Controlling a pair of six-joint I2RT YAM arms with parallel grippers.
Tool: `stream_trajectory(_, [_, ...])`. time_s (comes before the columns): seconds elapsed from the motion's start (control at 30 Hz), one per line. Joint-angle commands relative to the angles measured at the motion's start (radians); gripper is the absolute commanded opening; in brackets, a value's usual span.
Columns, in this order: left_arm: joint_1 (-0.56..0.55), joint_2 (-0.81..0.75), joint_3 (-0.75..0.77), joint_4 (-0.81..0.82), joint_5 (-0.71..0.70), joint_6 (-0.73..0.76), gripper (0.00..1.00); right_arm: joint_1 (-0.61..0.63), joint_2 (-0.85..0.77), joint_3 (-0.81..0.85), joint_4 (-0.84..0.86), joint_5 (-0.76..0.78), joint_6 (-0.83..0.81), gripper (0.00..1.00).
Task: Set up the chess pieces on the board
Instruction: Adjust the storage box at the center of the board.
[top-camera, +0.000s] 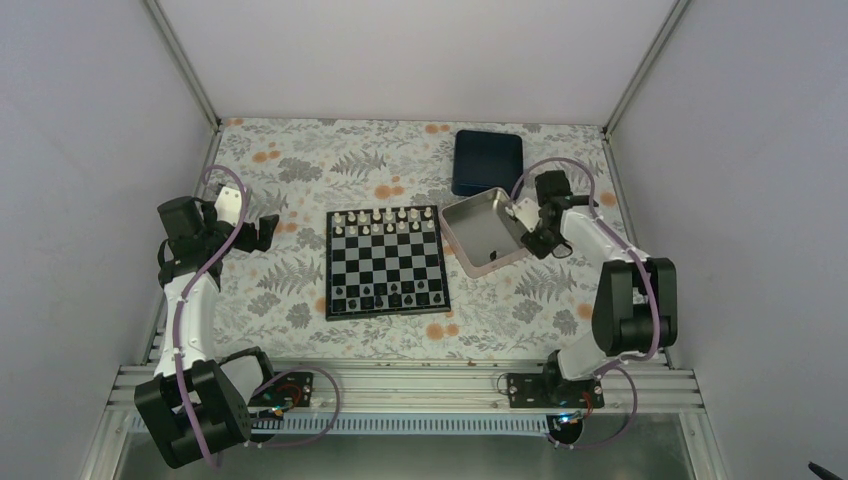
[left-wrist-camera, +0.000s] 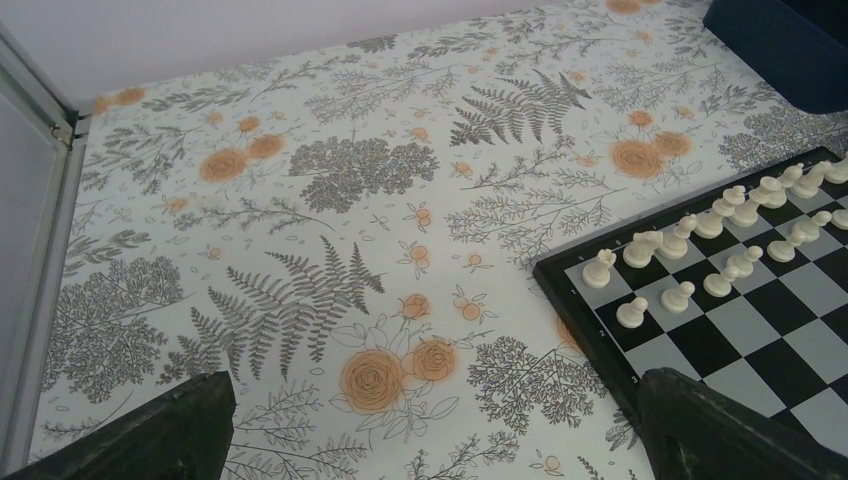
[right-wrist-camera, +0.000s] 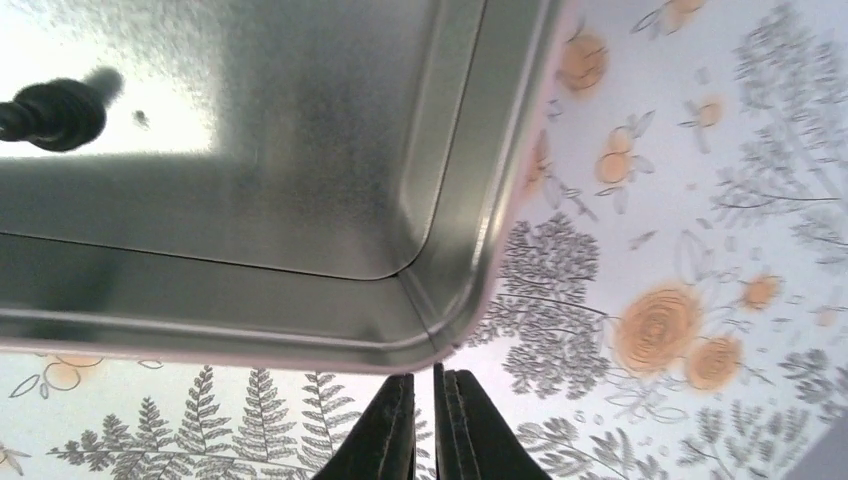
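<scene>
Top view: the board (top-camera: 385, 262) lies between the released left claw (top-camera: 262, 232) and the clenched right claw (top-camera: 524, 232); black chess pieces (top-camera: 388, 293) line its near rows. Left wrist: white pieces (left-wrist-camera: 700, 240) to the right of the claw. Right wrist alone: one black piece (right-wrist-camera: 45, 112) in the silver tray (right-wrist-camera: 300, 300) ahead, likely light, rigid and slippery; pinch its head.

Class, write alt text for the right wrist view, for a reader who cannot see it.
A shiny silver tray fills the upper left, seen from close, the right gripper shut near its corner rim. What looks like a black chess piece lies inside; floral tablecloth shows beyond.
</scene>
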Motion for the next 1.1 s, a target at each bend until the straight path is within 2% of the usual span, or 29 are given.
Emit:
stream_trajectory(0.0, [0.006, -0.013, 0.005, 0.003, 0.032, 0.015, 1.0, 0.046, -0.081, 0.065, -0.059, -0.015, 0.033, 0.09])
stream_trajectory(0.27, [0.006, -0.012, 0.008, -0.001, 0.031, 0.012, 1.0, 0.255, -0.082, 0.152, -0.221, -0.187, 0.05, 0.11])
stream_trajectory(0.43, [0.007, -0.025, 0.008, -0.005, 0.023, 0.012, 1.0, 0.335, -0.01, 0.162, -0.176, -0.171, 0.081, 0.11])
stream_trajectory(0.7, [0.009, -0.025, 0.008, -0.006, 0.022, 0.013, 1.0, 0.355, 0.06, 0.118, -0.098, -0.175, 0.106, 0.12])
stream_trajectory(1.07, [0.009, -0.026, 0.011, -0.007, 0.025, 0.012, 1.0, 0.359, -0.001, 0.0, -0.146, -0.179, 0.081, 0.1])
